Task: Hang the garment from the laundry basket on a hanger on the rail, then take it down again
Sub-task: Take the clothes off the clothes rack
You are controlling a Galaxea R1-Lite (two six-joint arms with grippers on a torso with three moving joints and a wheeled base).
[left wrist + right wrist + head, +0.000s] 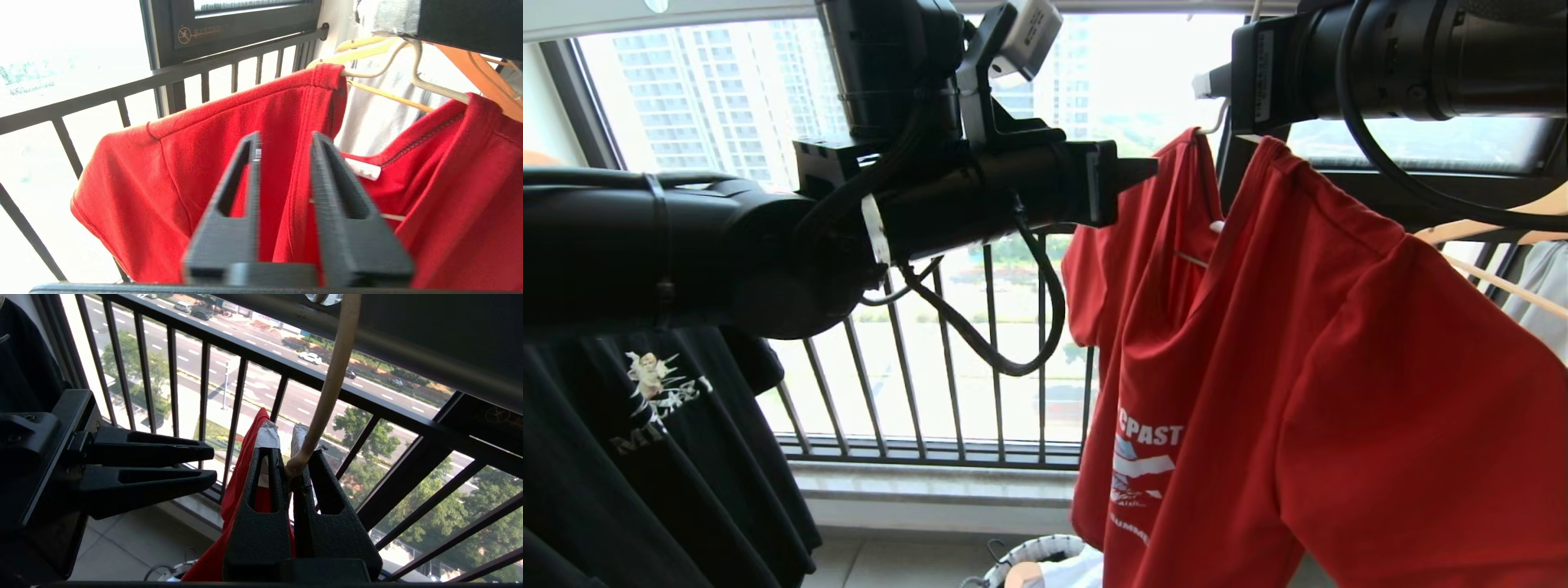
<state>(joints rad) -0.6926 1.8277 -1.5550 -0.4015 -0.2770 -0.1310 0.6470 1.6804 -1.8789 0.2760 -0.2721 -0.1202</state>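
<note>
Beyond the black barred balcony railing (931, 367) lie bright towers and, in the right wrist view, a street with trees. Against that light hangs one red T-shirt (1298, 408), soft knit with stitched seams, white-and-blue lettering low on its chest and a small white neck label (363, 169) that only the left wrist view shows. It is draped on one thin cream wire hanger (429, 87), whose arms run into the neck opening; one shoulder sits at the hanger's end, the other bunches lower.

The right pincer (291, 457), two black ridged fingers with grey tape at the tips, is closed on the hanger's neck, the pale stem rising from it to the grey rail (408, 347) overhead. This grip is seen best in the right wrist view; the head view shows the arm's dark body and pale fingertips above the shirt.

The left pincer (284, 143) sits level at the shirt's left shoulder, its two fingers narrowly apart with nothing between them; the red cloth lies beyond the tips.

Two wooden hangers (478, 69) and a pale garment (1543, 286) hang just beyond. One black T-shirt (645, 457) with a pale graphic hangs well apart to the left. Below, the white rim of one round laundry basket (1033, 551) peeks out on the floor.
</note>
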